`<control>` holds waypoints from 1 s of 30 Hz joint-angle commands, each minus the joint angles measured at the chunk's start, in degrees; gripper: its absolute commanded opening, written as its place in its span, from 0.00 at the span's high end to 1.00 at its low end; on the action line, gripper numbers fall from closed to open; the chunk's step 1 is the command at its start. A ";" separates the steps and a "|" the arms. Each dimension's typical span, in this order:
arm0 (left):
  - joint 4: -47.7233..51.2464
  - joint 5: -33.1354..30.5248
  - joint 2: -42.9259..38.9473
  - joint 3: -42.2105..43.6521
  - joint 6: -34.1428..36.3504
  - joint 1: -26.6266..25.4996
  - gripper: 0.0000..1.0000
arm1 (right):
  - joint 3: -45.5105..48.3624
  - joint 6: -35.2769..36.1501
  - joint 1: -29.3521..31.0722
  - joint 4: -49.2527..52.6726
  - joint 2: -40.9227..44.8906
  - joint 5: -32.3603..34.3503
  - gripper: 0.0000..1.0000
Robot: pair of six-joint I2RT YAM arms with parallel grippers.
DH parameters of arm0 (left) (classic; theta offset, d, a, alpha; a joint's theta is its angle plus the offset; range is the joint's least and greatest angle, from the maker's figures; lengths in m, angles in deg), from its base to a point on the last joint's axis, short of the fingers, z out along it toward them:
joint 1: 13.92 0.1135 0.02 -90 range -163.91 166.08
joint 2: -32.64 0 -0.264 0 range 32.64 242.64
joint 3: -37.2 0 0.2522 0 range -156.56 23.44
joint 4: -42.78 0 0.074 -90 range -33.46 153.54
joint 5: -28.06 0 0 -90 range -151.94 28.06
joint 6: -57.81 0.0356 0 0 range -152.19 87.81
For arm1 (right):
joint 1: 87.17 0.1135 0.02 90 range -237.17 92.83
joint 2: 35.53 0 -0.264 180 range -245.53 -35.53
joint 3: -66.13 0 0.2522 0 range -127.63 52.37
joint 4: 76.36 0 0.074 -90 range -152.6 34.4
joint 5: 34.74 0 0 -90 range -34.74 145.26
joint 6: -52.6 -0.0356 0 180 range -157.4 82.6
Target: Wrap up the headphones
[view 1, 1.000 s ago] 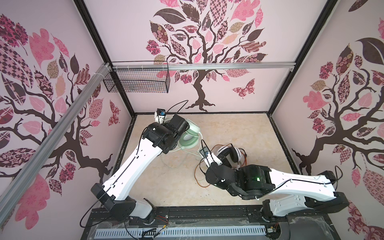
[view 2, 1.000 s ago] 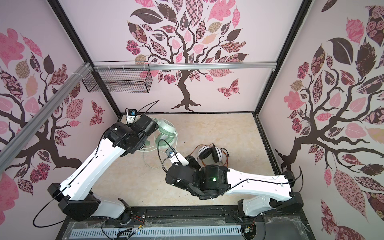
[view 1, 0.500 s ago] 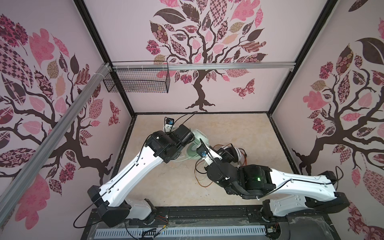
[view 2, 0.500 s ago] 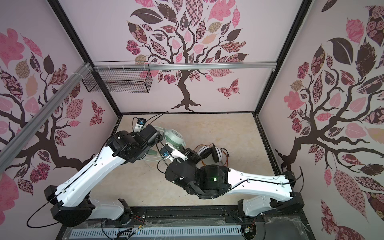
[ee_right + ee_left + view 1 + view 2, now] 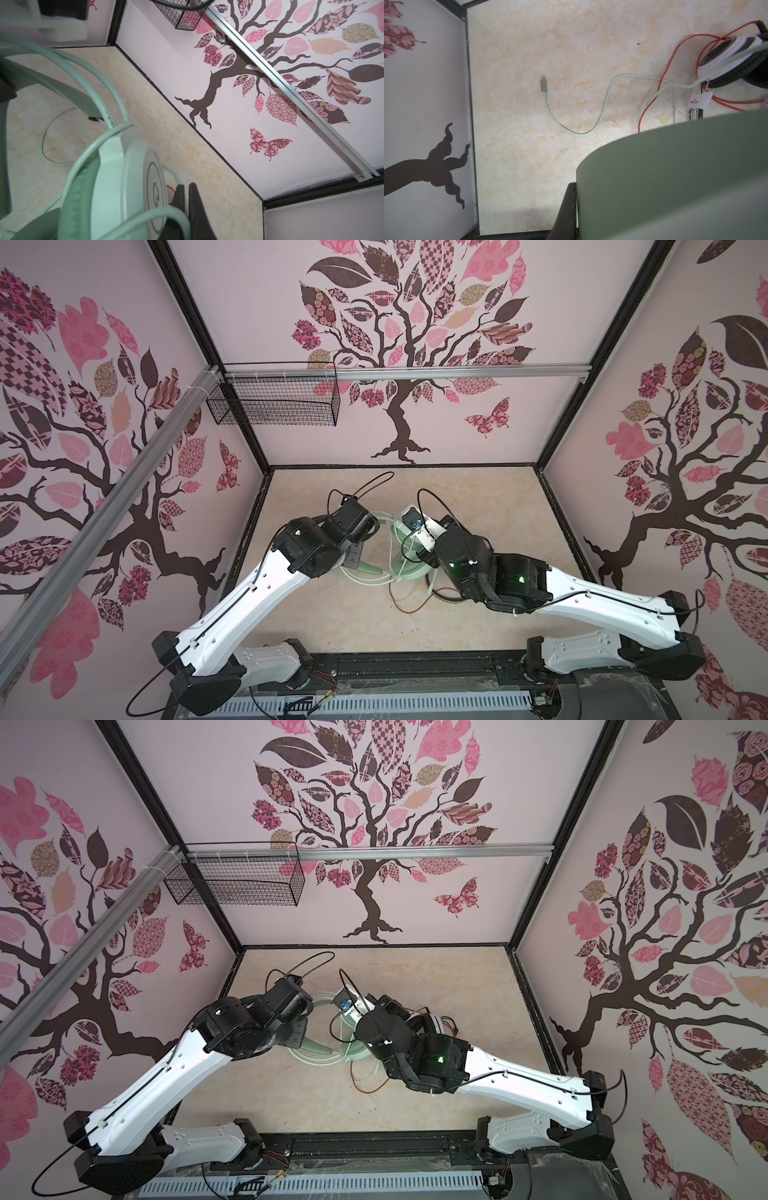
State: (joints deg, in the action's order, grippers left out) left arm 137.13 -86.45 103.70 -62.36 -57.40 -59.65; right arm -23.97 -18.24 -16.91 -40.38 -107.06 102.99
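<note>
Above beige marbled surface (image 5: pixel 332 614), left claw (image 5: pixel 356 562) tight on mint-green over-ear headphones (image 5: pixel 409 568), right claw (image 5: pixel 186 197) tight on their pale-green cord (image 5: pixel 149 214).

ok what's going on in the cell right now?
Both arms are on the mint-green over-ear headphones. The left gripper is shut on its padded headband; the right gripper is shut on its pale green cord. A long stretch of that cord lies loose on the beige marbled table, ending in a grey USB plug, so the wrap isn't finished. The white-and-black striped headphones and their orange-red cord lie alongside, not held.
</note>
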 commanded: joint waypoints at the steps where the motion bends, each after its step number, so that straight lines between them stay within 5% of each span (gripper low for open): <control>1: 1.82 6.85 -0.80 1.88 4.39 -0.32 1.00 | -4.03 -3.15 -3.09 -2.44 1.30 -2.98 0.94; 11: 1.84 6.97 -0.43 2.75 5.04 -0.33 1.00 | -9.95 -3.40 -5.53 0.56 -3.05 -11.63 0.81; 22: 2.02 8.30 -0.41 2.61 4.34 -0.33 1.00 | -9.54 -13.03 -17.62 4.17 -5.30 -26.64 0.79; 30: 1.48 26.19 0.34 -1.83 4.20 2.22 1.00 | 12.75 -30.52 -41.53 -3.85 5.62 -61.47 0.69</control>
State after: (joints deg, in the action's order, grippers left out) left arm 141.24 -70.93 103.95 -60.33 -52.25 -59.06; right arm -17.69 -40.05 -52.96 -40.73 -107.43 58.05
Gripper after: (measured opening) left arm 0.077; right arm 0.307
